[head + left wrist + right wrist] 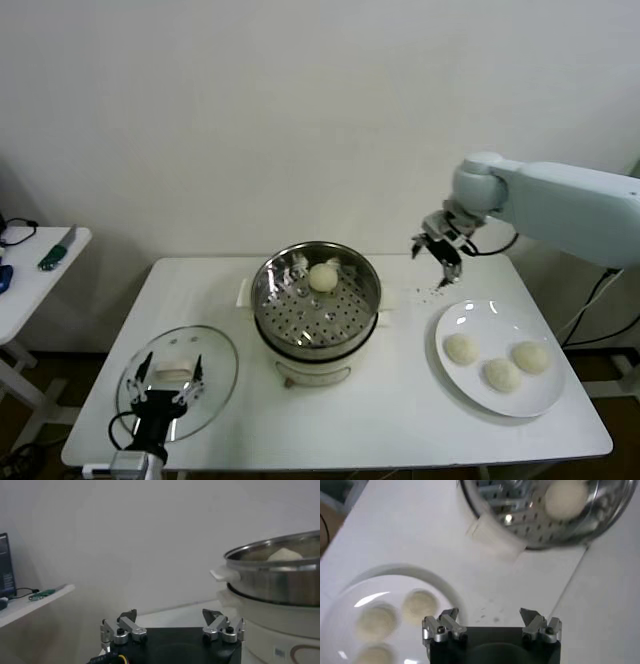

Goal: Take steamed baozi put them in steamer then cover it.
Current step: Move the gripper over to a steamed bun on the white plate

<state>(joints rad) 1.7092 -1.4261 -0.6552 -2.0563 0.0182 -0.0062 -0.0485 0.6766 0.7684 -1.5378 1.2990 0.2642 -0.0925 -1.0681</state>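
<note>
1. Steamer (316, 312): shiny steel pot, uncovered, frame centre; perforated tray holds one cream-white baozi (323, 277) toward its upper edge.
2. Three remaining baozi (500, 374): domed, clustered lower right of frame.

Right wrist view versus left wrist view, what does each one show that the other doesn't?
Only the right wrist view shows the white plate with three baozi, and the open right claw above the table. Only the left wrist view shows the side table and the open left claw. Both show the steamer with one baozi inside.
</note>
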